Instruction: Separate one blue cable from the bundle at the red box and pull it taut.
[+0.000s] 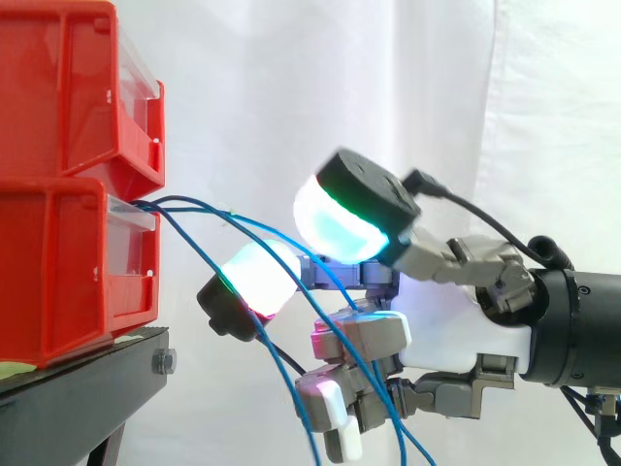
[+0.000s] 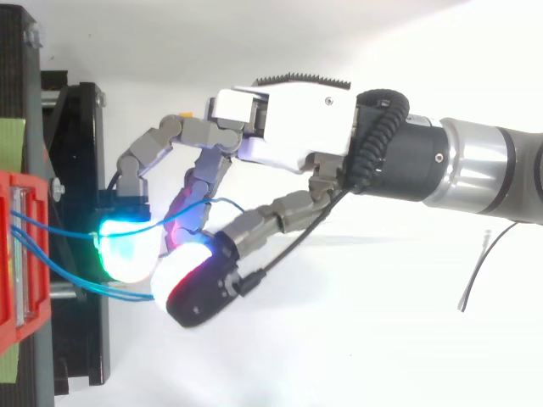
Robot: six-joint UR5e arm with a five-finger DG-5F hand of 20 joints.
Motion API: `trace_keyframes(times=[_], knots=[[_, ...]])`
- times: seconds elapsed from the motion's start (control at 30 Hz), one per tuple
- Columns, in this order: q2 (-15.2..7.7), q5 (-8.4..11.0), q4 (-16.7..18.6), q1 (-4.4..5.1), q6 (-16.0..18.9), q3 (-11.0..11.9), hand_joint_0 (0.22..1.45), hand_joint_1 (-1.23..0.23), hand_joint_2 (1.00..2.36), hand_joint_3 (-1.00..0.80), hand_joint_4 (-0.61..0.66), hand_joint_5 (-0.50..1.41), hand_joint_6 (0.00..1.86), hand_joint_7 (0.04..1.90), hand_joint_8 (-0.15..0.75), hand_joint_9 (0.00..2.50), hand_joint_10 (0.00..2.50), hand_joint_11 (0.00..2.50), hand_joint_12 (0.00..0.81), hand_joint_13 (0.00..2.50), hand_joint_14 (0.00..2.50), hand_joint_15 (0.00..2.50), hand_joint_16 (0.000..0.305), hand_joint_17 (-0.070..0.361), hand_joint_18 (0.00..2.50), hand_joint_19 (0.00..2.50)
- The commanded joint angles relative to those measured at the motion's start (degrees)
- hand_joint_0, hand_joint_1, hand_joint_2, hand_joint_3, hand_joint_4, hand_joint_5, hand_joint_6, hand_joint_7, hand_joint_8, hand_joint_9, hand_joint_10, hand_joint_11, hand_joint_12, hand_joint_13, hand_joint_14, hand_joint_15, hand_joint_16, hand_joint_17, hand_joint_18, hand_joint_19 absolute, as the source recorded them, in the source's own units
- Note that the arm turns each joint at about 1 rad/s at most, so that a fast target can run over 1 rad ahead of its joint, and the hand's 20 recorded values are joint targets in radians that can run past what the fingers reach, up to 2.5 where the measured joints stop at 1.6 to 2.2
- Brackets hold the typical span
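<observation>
Several thin blue cables point(image 1: 194, 209) come out of the front of the lower red bin point(image 1: 58, 282) and sag down to the right. In the top view they leave the red bin point(image 2: 13, 254) as blue cables point(image 2: 51, 225) running toward the fingertips. My hand point(image 1: 456, 330) reaches in from the right, its palm point(image 2: 288, 127) right of the bin. Two glowing pads, one cyan point(image 1: 335, 223) and one white-pink point(image 1: 257, 277), close together beside the blue cables a short way from the bin. Other strands run down past the lower curled fingers point(image 1: 335, 408). The cables are slack.
A second red bin point(image 1: 68, 87) is stacked on the lower one. Both rest on a black stand point(image 1: 87, 388) at the left, and its edge point(image 2: 85, 153) lies left of the fingertips. A white curtain hangs behind.
</observation>
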Motion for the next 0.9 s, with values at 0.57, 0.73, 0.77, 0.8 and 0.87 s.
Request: trace_keyframes(times=[0.57, 0.73, 0.77, 0.8, 0.87], knots=[[0.0, 0.04, 0.1, 0.06, 0.0, 0.0, 0.52, -1.12, 1.00, -0.50, -0.03, -0.17, 0.94, 0.86, 0.197, 1.29, 0.01, 1.91, 0.336, 1.37, 0.02, 1.40, 0.057, 0.129, 0.89, 0.85], [0.0, 0.04, 0.2, 0.06, 0.0, 0.0, 0.42, -1.07, 1.00, -0.50, -0.13, -0.17, 0.95, 0.77, 0.217, 0.86, 2.50, 1.13, 0.356, 1.29, 1.36, 1.10, 0.062, 0.140, 1.02, 0.92], [0.0, 0.04, 0.2, 0.06, 0.1, 0.0, 0.42, -1.06, 1.00, -0.50, -0.13, -0.17, 0.94, 0.77, 0.220, 0.85, 2.50, 1.14, 0.355, 1.29, 1.42, 1.09, 0.063, 0.141, 1.03, 0.93], [0.0, -0.13, 0.2, 0.06, 0.0, 0.0, 0.40, -0.97, 1.00, -0.50, -0.15, -0.16, 0.94, 0.78, 0.226, 0.85, 2.50, 1.12, 0.368, 1.28, 1.72, 1.02, 0.064, 0.145, 1.10, 0.96], [0.0, -0.13, 0.2, 0.06, 0.0, 0.0, 0.38, -0.75, 1.00, -0.50, -0.16, -0.14, 0.93, 0.79, 0.233, 0.91, 2.50, 1.17, 0.390, 1.24, 2.15, 0.91, 0.068, 0.153, 1.21, 1.00]])
